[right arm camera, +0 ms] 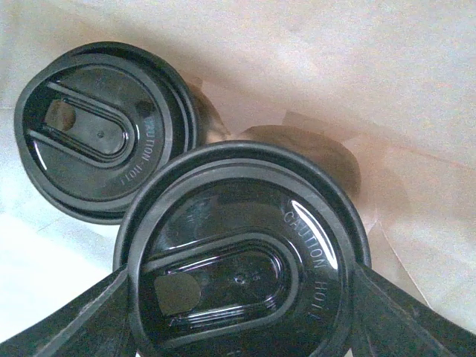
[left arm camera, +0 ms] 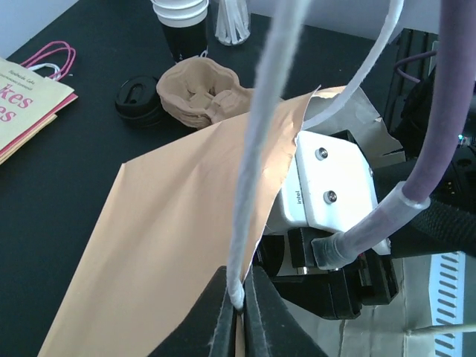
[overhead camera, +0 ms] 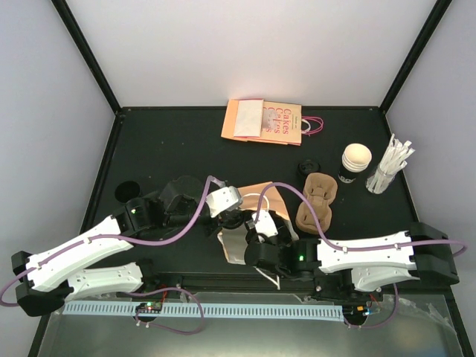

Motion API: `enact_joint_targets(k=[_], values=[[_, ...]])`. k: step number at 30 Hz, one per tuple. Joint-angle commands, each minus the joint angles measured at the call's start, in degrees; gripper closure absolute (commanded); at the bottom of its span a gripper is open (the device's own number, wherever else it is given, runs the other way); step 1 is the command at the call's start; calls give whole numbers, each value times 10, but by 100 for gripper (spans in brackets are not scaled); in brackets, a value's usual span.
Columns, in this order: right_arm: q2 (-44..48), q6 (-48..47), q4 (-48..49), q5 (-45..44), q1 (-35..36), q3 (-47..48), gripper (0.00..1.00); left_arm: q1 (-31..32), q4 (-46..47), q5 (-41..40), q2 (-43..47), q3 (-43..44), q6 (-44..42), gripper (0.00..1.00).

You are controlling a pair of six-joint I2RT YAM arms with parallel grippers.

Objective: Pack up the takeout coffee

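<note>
A tan paper carrier bag (overhead camera: 260, 195) is seen standing upright on the black bench (overhead camera: 163, 149) between the two arms, its mouth turned up. The bag's white cord handle (left arm camera: 260, 149) is pinched by the left claw (left arm camera: 238, 294), whose fingers are pressed together on the cord so that it is held taut above the paper. The right claw (right arm camera: 242, 277) is reached inside the bag, where a small black lidded paper takeout cup (right arm camera: 238, 245) is gripped between its dark fingers (right arm camera: 74, 320), one finger being set against each side of the lid's rim. Just beside this cup, deeper in the bag, a second black lidded cup (right arm camera: 104, 126) is found; whether the two are touching cannot be told. Outside the bag, toward the far right of the bench, a stack of white paper cups with black at its bottom is stood upright, with a loose round black plastic lid (overhead camera: 309, 167) near it on its left. A brown moulded-pulp cup carrier (overhead camera: 318, 199) is placed in front of these, and a bundle of white paper-wrapped straws (overhead camera: 390, 167) is stood just right of the stack of cups. Flat printed paper bags with pink cord handles (overhead camera: 264, 120) are laid at the back edge
</note>
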State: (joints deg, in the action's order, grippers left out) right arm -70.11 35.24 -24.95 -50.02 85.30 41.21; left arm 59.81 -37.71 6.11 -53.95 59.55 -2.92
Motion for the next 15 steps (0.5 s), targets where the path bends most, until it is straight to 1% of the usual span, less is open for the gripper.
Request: enact_joint_targets(k=[1, 4, 8, 9, 12, 14, 15], values=[[-25, 64, -77, -49, 3, 17, 56, 0, -10, 5, 7, 16, 6, 96], [-35, 99, -105, -61, 3, 25, 56, 0, -10, 5, 2, 16, 7, 96], [-34, 89, -85, -52, 3, 21, 56, 0, -11, 11, -5, 19, 10, 96], [-32, 85, -80, -50, 3, 19, 56, 0, -10, 15, -5, 22, 11, 91], [-31, 74, -65, -46, 3, 15, 56, 0, -9, 26, 0, 39, 33, 65], [-31, 70, -59, -43, 3, 12, 56, -7, -1, 37, 7, 53, 51, 45], [-30, 69, -57, -42, 3, 10, 56, -15, 0, 44, 8, 66, 60, 39]])
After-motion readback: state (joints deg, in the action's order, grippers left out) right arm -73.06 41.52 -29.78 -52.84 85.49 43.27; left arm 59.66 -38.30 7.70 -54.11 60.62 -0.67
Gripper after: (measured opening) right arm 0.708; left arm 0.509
